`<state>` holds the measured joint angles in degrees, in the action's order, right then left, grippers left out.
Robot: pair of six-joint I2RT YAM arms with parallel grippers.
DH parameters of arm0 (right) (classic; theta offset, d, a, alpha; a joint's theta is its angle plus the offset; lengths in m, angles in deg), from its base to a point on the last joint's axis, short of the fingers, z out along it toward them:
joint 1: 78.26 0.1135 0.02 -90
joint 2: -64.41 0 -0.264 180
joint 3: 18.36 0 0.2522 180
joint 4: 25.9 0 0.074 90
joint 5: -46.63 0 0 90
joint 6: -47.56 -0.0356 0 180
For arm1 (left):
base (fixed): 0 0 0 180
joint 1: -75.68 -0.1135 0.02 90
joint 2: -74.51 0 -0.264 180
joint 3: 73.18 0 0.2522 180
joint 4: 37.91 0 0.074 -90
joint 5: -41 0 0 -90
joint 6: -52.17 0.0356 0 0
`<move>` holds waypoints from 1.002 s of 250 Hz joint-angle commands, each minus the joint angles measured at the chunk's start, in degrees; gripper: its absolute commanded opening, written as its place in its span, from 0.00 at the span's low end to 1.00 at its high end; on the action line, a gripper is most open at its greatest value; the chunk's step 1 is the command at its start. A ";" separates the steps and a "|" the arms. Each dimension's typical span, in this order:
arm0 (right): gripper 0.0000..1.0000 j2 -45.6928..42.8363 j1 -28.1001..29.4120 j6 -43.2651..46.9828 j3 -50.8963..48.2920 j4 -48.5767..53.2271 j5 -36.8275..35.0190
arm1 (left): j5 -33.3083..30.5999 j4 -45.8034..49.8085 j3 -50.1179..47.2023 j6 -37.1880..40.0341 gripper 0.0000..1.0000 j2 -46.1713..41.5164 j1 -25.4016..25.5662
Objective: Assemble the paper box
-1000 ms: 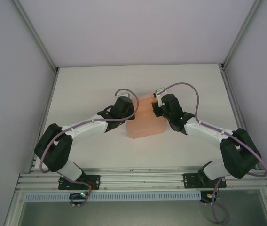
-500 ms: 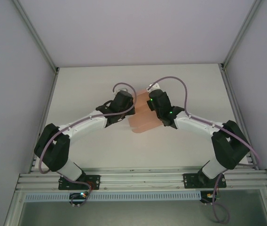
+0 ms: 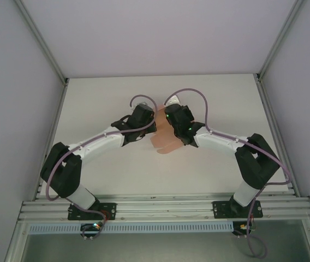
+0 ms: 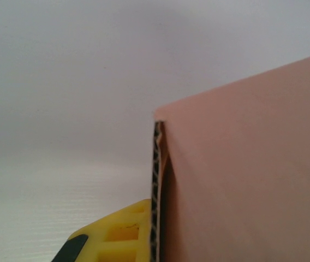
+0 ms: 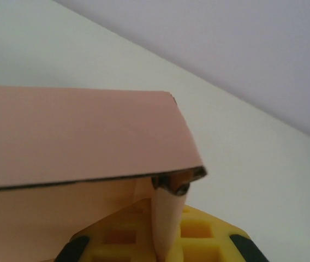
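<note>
Centre-left in the overhead view, my left tool (image 3: 144, 124) is pinched tight on an edge of the paper box (image 3: 166, 143), mid-frame over the worktop (image 3: 100, 98). Centre-right, my right tool (image 3: 178, 123) nips a flap. I judge it part-folded, flaps still untucked. Both wrists crowd and hide the folds.

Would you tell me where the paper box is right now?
In the top view, the paper box is near the middle of the table, between the left gripper and the right gripper, both shut on its card.
</note>
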<state>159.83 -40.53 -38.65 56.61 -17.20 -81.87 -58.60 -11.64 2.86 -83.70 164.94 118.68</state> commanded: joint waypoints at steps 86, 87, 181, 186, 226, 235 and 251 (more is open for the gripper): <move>0.33 -11.68 -6.99 -7.23 -9.44 -1.01 25.50 | -3.86 3.84 1.97 5.51 0.00 0.97 0.56; 0.33 -11.67 -7.03 -7.23 -9.40 -0.92 25.67 | -3.85 3.84 1.97 5.52 0.00 0.97 0.53; 0.44 -10.81 -9.00 -6.96 -10.26 0.90 31.09 | -3.45 3.58 1.76 5.26 0.00 0.03 0.98; 0.44 -10.63 -9.06 -7.04 -10.16 0.84 31.34 | -3.40 3.56 1.80 5.28 0.00 0.01 1.07; 0.38 -9.91 -9.39 -7.67 -9.84 -0.68 32.57 | -3.57 3.83 2.18 5.70 0.00 0.09 1.49; 0.40 -9.83 -9.52 -7.82 -9.79 -0.89 33.31 | -3.66 3.84 2.12 5.77 0.00 0.23 1.64; 0.48 -9.56 -9.93 -8.23 -9.53 -0.89 35.33 | -3.58 3.83 2.23 5.61 0.00 0.26 1.72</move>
<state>149.45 -49.55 -46.11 46.34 -17.83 -50.13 -61.07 -9.12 3.67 -79.35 166.78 119.91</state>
